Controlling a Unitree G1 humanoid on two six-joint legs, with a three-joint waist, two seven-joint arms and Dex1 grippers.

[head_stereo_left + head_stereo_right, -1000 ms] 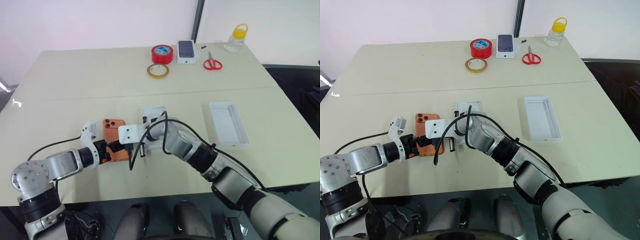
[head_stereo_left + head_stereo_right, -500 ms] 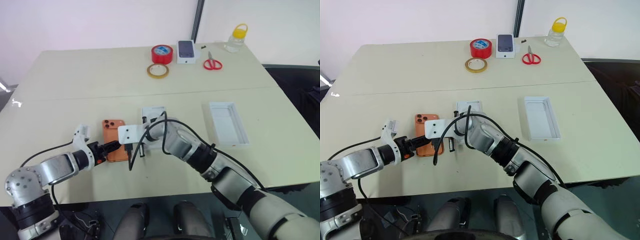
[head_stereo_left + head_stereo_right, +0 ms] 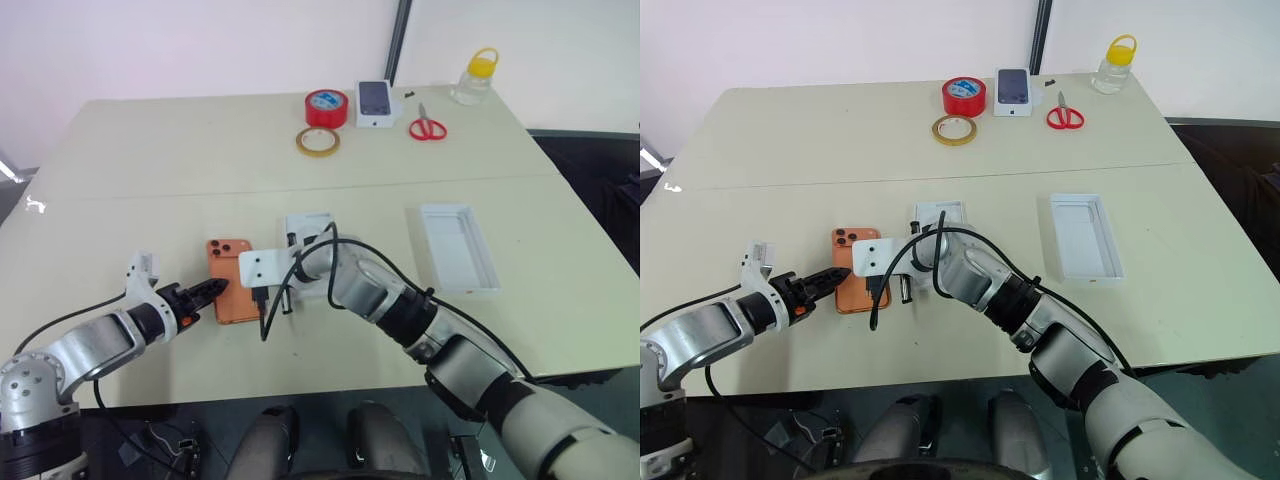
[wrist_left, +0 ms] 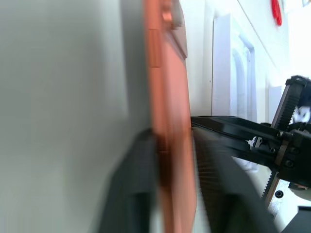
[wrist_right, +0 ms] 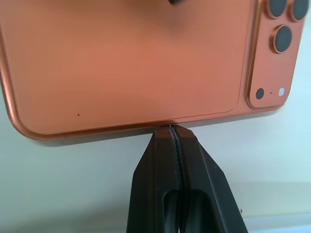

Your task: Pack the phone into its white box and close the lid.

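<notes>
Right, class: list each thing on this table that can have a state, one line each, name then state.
phone: camera side up, on the table
left gripper: closing on the phone's edge
right gripper: shut, tips against the phone's side
lid: hollow side up, off to the right
bottle: upright, yellow cap on
scissors: lying flat

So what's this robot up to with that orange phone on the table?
It is trying to lift the slim orange phone, which lies back-up on the beige table. The left gripper is closing on the phone's near edge, while the shut right gripper presses its tip against the opposite long edge. A shallow white box tray waits further right.
</notes>
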